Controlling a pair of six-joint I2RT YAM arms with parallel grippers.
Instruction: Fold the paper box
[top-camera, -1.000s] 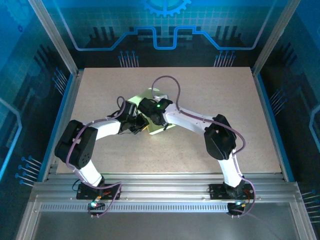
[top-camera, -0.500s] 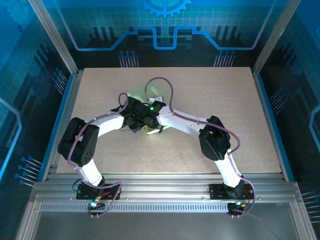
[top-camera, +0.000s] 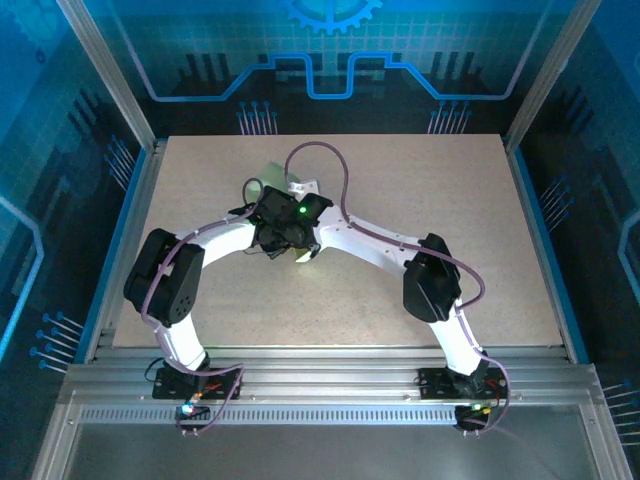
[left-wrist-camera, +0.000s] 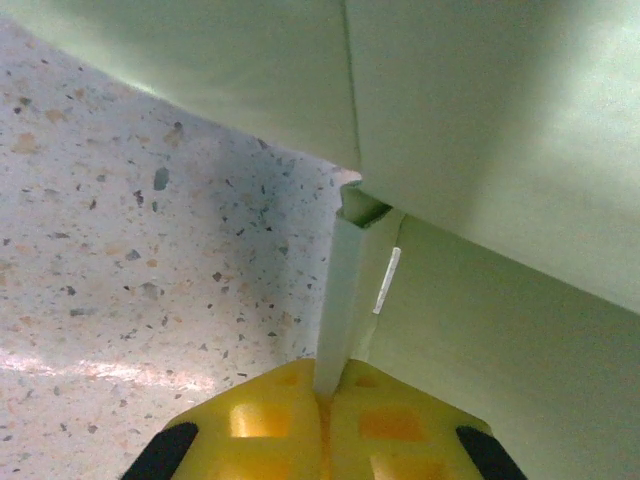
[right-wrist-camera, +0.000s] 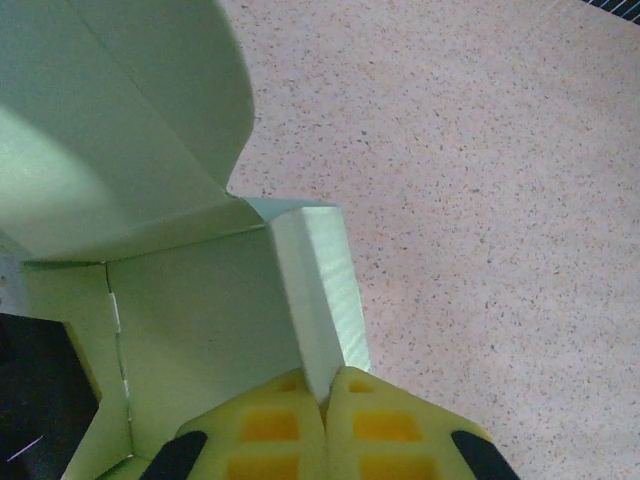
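The paper box (top-camera: 270, 173) sits near the middle of the surface (top-camera: 430, 200), toward its far half, half-formed between both arms. It is thin, matte, pale-green card with crisp creases, a rounded flap (right-wrist-camera: 170, 110) and a small slit (left-wrist-camera: 385, 281).

The left tool (left-wrist-camera: 325, 395) has its yellow, grid-moulded fingers (left-wrist-camera: 270, 420) pinched tight on an upright card edge. The right tool (right-wrist-camera: 322, 395) is likewise closed, nipping a narrow folded strip (right-wrist-camera: 320, 300) of the box.

The surface is beige, stone-like and finely speckled, with a faint sheen. A purple cable (top-camera: 330, 160) loops above the wrists, which hide most of the box from overhead. An aluminium frame (top-camera: 110, 90) and blue patterned panels (top-camera: 330, 60) ring the surface.
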